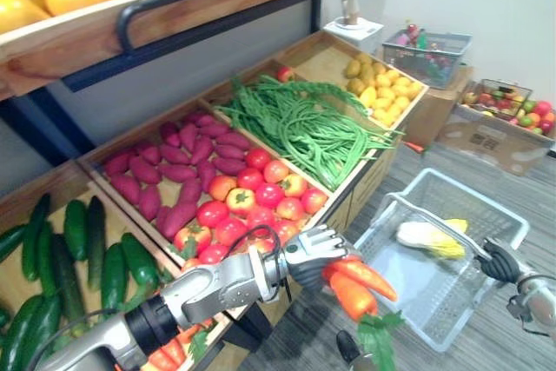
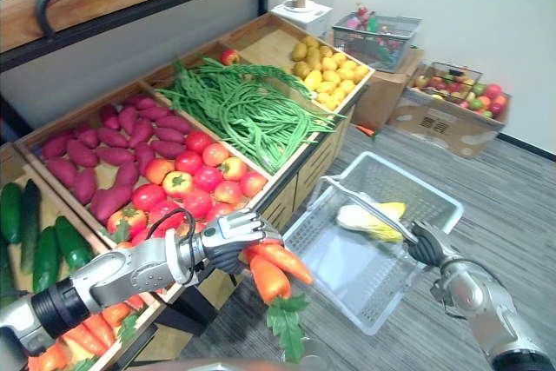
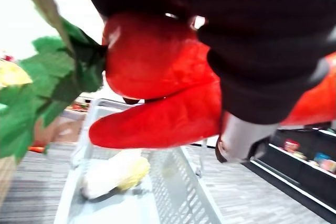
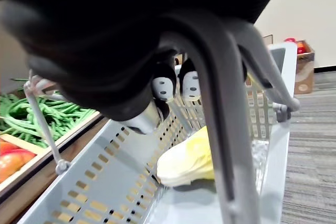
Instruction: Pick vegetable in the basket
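My left hand (image 1: 311,255) is shut on a bunch of orange carrots (image 1: 358,284) with green tops (image 1: 377,334). It holds them in the air just left of the grey plastic basket (image 1: 486,215), by its near corner. In the left wrist view the carrots (image 3: 157,93) hang above the basket (image 3: 184,192). A pale yellow cabbage (image 1: 432,235) lies inside the basket. My right hand (image 2: 427,244) is shut on the basket's handle (image 2: 369,208); the handle (image 4: 226,129) runs through its curled fingers (image 4: 173,85) in the right wrist view.
A wooden stand on the left holds bins of cucumbers (image 1: 78,258), purple sweet potatoes (image 1: 174,167), tomatoes (image 1: 256,197), green beans (image 1: 304,123) and potatoes (image 1: 378,84). More carrots (image 2: 87,332) lie near my left forearm. A basket (image 1: 427,49) and a box of produce (image 1: 504,119) stand behind.
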### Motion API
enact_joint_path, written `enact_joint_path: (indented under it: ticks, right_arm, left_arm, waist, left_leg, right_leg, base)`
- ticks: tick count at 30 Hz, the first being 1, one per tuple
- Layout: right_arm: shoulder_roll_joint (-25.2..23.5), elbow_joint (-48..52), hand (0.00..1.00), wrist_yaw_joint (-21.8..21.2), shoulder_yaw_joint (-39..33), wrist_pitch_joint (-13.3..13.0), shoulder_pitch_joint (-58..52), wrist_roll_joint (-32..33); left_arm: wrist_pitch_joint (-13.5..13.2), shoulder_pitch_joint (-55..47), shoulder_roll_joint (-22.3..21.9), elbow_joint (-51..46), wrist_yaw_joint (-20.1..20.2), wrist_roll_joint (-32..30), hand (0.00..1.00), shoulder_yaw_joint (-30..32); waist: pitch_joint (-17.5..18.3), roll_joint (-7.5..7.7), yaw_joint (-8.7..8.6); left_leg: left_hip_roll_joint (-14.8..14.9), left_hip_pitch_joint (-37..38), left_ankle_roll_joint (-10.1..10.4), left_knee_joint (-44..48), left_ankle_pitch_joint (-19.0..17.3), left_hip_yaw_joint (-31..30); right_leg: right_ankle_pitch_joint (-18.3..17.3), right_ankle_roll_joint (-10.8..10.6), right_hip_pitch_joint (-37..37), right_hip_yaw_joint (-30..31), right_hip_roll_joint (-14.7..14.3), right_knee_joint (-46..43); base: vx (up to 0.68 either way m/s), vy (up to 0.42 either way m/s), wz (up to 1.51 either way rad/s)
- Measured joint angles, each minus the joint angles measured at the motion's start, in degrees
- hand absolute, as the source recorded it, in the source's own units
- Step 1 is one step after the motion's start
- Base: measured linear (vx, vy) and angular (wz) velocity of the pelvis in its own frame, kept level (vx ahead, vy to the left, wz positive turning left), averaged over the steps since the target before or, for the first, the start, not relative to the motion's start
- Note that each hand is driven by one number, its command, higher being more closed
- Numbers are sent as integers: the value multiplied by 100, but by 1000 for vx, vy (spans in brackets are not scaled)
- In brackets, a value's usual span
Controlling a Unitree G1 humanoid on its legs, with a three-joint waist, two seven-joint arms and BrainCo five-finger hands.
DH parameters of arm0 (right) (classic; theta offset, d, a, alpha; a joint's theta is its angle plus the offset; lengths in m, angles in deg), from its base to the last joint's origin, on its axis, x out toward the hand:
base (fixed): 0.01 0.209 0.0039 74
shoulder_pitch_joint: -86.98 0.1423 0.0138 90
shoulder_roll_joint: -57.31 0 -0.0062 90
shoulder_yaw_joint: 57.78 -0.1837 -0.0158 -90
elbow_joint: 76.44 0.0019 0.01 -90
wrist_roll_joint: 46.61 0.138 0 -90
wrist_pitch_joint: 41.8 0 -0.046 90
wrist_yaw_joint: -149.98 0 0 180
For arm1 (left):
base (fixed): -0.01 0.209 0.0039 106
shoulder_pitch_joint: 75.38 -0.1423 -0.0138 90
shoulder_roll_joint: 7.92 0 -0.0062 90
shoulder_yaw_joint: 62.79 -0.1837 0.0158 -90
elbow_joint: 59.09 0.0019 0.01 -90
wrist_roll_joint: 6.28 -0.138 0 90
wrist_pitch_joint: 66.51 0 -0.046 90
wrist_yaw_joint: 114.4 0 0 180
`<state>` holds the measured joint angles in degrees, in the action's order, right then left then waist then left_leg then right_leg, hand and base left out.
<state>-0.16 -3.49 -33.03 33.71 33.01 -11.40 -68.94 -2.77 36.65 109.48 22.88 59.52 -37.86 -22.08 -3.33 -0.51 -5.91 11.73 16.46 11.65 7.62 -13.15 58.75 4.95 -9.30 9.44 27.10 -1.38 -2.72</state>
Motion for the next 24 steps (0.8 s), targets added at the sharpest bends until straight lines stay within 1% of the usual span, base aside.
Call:
enact_joint_path:
  ticks: [4,7,10,12,17,19,20,22,24]
  right_arm:
    - [235,445,100,-125,221,-175,82,245]
    - [501,658,100,-192,383,-251,82,533]
    - [724,872,100,-315,396,-264,82,673]
    - [937,1015,100,-386,411,-264,82,798]
    - [1307,1395,100,-588,593,-264,85,1255]
    - [1337,1575,100,-630,701,-266,103,1388]
    - [1347,1675,100,-639,825,-269,173,1425]
    - [1346,1773,100,-655,952,-286,240,1463]
    - [1344,1879,100,-718,1058,-287,273,1564]
  left_arm:
    - [-70,350,-55,-96,130,206,100,-391]
    - [-77,549,-72,-104,239,213,100,-661]
    - [-83,601,-73,-107,304,238,100,-800]
    - [-112,698,-86,-108,416,405,100,-967]
    - [-114,719,-106,-108,548,436,100,-1150]
    - [-114,720,-109,-107,640,436,100,-1188]
    - [-114,731,-117,-100,651,436,100,-1253]
    - [-116,784,-239,-23,659,435,100,-1381]
    - [-113,878,-466,174,670,434,100,-1460]
  waist:
    - [-2,-13,-14]
    - [-2,-33,-107]
    - [-3,-40,-165]
    - [-4,-47,-188]
    - [4,-87,-244]
    - [5,-93,-267]
    - [7,-98,-316]
    - [23,-126,-352]
    - [33,-142,-355]
  left_leg:
    - [110,23,68,207,-136,345]
    - [164,62,95,283,-167,440]
    - [206,70,110,353,-189,494]
    - [220,72,116,390,-198,516]
    - [303,67,135,522,-243,592]
    - [339,63,155,573,-257,642]
    - [358,62,158,593,-259,647]
    - [385,62,170,625,-266,654]
    - [397,61,176,643,-271,656]
  right_leg:
    - [64,-5,129,272,-169,-46]
    - [88,4,127,330,-231,-47]
    - [104,12,130,362,-263,-47]
    - [123,13,135,387,-276,-45]
    - [191,20,136,442,-316,14]
    - [242,23,136,477,-338,68]
    - [246,28,137,480,-351,72]
    - [247,29,137,480,-370,71]
    - [248,29,137,481,-375,71]
  base:
    - [-12,-31,-47]
    - [-16,-36,-15]
    - [-24,-33,-9]
    - [-29,-31,-6]
    - [-24,-24,-8]
    - [-18,-20,-11]
    - [-19,-26,-6]
    - [-9,-12,-2]
    - [0,0,0]
